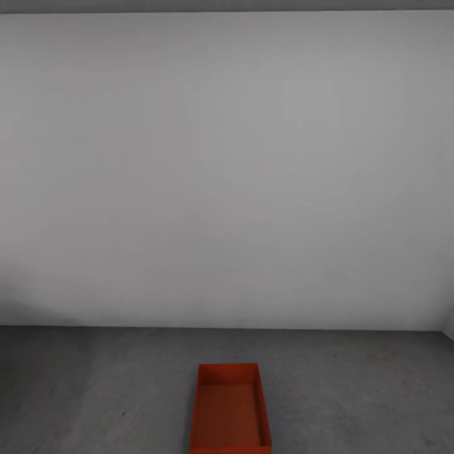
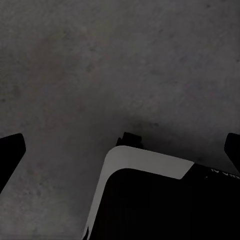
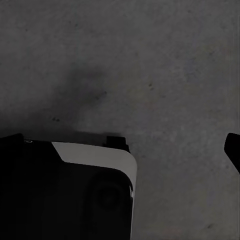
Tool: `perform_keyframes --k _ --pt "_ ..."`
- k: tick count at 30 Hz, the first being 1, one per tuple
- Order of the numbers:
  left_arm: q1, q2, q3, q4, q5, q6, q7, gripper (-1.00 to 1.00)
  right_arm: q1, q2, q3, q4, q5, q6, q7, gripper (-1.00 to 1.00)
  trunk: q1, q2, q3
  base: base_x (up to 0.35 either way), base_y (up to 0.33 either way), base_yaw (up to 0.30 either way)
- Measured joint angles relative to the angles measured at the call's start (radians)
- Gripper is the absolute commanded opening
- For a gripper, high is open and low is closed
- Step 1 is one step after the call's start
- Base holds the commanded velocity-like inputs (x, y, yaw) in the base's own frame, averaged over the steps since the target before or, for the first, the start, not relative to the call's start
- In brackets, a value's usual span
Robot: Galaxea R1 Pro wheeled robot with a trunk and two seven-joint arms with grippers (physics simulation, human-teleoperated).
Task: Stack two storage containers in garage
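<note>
One orange-red storage container (image 1: pixel 230 410) rests on the dark grey concrete floor (image 1: pixel 94 391) of the garage, low and centre in the head view, open side up and empty. Its near end runs off the picture's edge. The second container is out of view. My left gripper (image 2: pixel 120 150) hangs open over bare floor, one dark fingertip (image 2: pixel 11 149) at each side edge of the left wrist view, nothing between them. My right gripper (image 3: pixel 120 145) also looks open, with one fingertip (image 3: pixel 233 148) far out at the side and nothing held.
A plain white-grey wall (image 1: pixel 227 170) stands across the far side, meeting the floor just beyond the container. A corner shows at the far right. Both wrist views look down on speckled concrete and on the robot's black-and-white base (image 2: pixel 150 165) (image 3: pixel 95 160).
</note>
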Motion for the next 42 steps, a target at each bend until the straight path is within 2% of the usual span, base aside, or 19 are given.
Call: perform_keyframes --k 7,28,34,42 --pt "0.0 0.0 0.0 0.0 0.0 0.0 0.0 1.0 0.0 0.0 0.001 0.0 0.001 0.0 -0.003 1.0 0.0 0.0 0.0 0.0 0.0 -0.054" --pt "0.0 0.0 0.0 0.0 0.0 0.0 0.0 1.0 0.0 0.0 0.001 0.0 0.001 -0.004 0.007 1.0 0.0 0.0 0.002 0.0 0.0 -0.277" --pt "0.0 0.0 0.0 0.0 0.0 0.0 0.0 1.0 0.0 0.0 0.0 0.0 0.001 -0.003 0.003 1.0 0.0 0.0 0.002 0.0 0.0 -0.096" --pt "0.0 0.0 0.0 0.0 0.0 0.0 0.0 1.0 0.0 0.001 0.0 0.0 0.0 0.0 -0.003 1.0 0.0 0.0 0.002 0.0 0.0 -0.261"
